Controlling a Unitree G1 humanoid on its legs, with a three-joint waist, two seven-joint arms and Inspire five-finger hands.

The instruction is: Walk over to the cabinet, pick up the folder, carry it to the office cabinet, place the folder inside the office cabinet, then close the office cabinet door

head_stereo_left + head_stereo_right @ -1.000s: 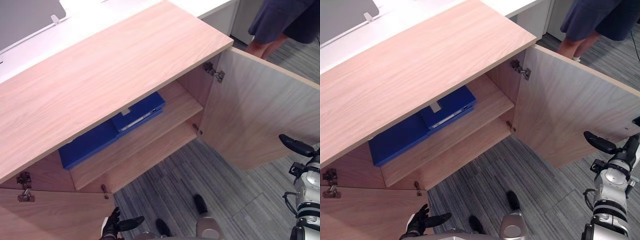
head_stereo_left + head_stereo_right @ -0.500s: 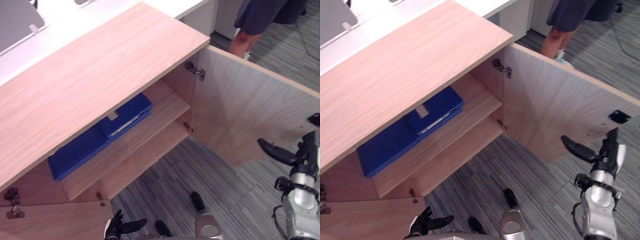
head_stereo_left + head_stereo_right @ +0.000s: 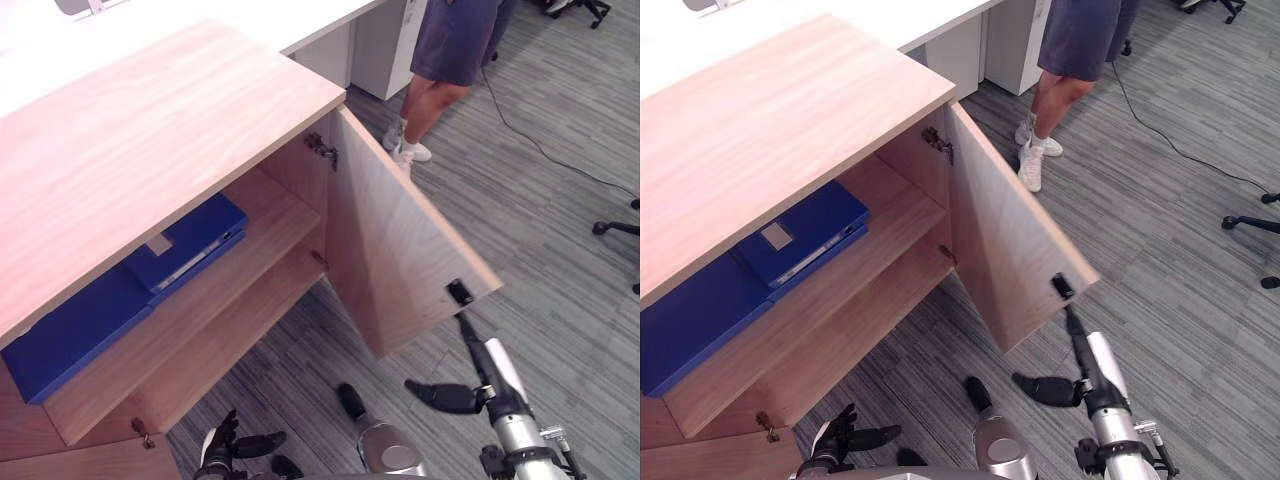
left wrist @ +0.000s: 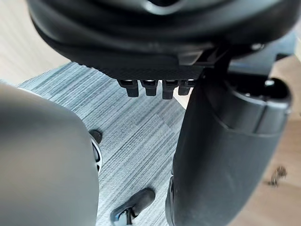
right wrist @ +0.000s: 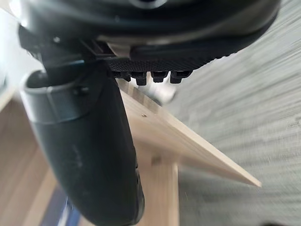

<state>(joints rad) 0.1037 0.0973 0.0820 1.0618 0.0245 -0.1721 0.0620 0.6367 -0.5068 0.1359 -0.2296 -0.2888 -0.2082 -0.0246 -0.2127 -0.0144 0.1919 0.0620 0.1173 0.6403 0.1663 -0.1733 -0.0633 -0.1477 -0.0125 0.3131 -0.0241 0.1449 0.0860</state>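
Now door-closing step: folder (image 3: 195,232) on shelf (image 3: 275,212) mid-left, rt hand (image 3: 445,397), fingers (image 3: 466,332) straight, by door (image 3: 400,250) edge lower centre; next, prob. push shut.

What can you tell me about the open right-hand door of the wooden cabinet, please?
The door is a flat panel of pale wood-grain board, hung on two metal hinges at the cabinet's right side. It stands upright and partly open over grey carpet. A small dark fitting sits near its free edge, where the right robot hand's straight fingers reach it.
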